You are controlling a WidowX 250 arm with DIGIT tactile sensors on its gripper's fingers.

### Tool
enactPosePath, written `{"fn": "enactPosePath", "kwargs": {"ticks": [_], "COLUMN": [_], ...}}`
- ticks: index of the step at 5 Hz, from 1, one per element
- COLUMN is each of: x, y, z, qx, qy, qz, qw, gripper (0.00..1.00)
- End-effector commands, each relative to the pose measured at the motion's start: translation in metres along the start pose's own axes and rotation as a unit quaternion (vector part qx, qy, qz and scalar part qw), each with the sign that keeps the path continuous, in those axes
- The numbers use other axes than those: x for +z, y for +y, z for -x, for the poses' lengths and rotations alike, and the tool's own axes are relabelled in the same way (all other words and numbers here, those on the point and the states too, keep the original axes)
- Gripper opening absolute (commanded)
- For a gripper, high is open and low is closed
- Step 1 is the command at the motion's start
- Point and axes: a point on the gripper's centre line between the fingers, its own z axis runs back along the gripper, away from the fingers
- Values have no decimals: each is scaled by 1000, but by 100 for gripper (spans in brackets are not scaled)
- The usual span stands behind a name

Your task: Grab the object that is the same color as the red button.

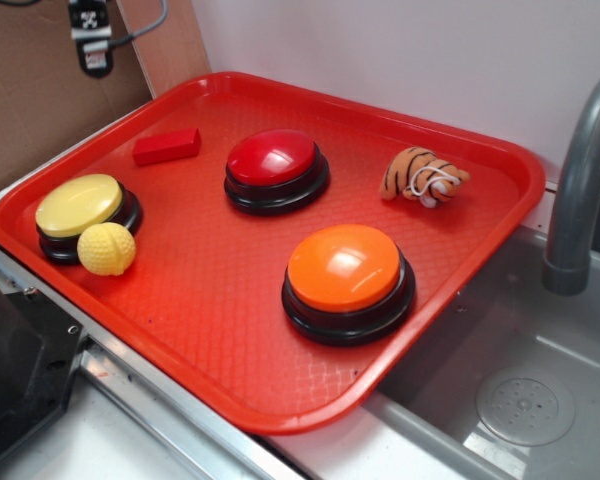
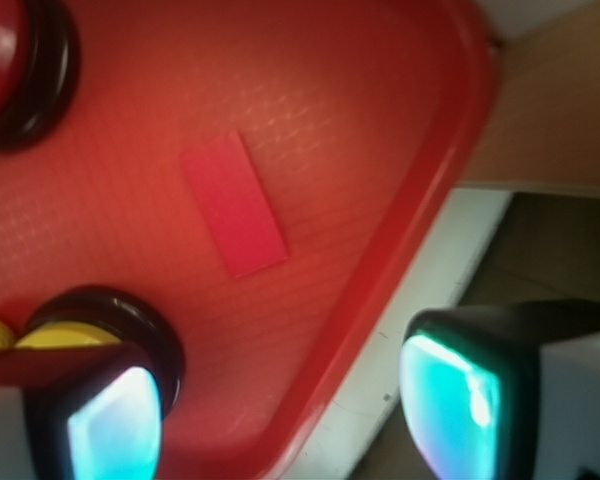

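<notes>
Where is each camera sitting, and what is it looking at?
Exterior: sits off the robot, above the tray's near corner, looking down across the red button, red block and toys; none of the robot shows.
Wrist: rides on the arm, looking straight down on the block; the open tool's two fingertips frame the bottom.
Shared: block, red button, yellow button, tray.

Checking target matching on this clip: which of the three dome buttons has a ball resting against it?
The yellow button, at the tray's left edge; the yellow ball leans against it. The others stand alone.
</notes>
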Motion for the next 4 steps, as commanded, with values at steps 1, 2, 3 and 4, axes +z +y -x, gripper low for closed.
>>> {"fn": "enactPosePath", "kwargs": {"ticks": [1, 2, 3, 4], "x": [-31, -58, -73, -82], "y": [-8, -14, -17, -15], "z": [-22, -35, -43, -44], "qx": [-7, -6, -7, -3], "qy": [20, 47, 56, 66], "qz": [-40, -54, -51, -51], "qw": [999, 997, 997, 997], "gripper": [100, 100, 100, 100]}}
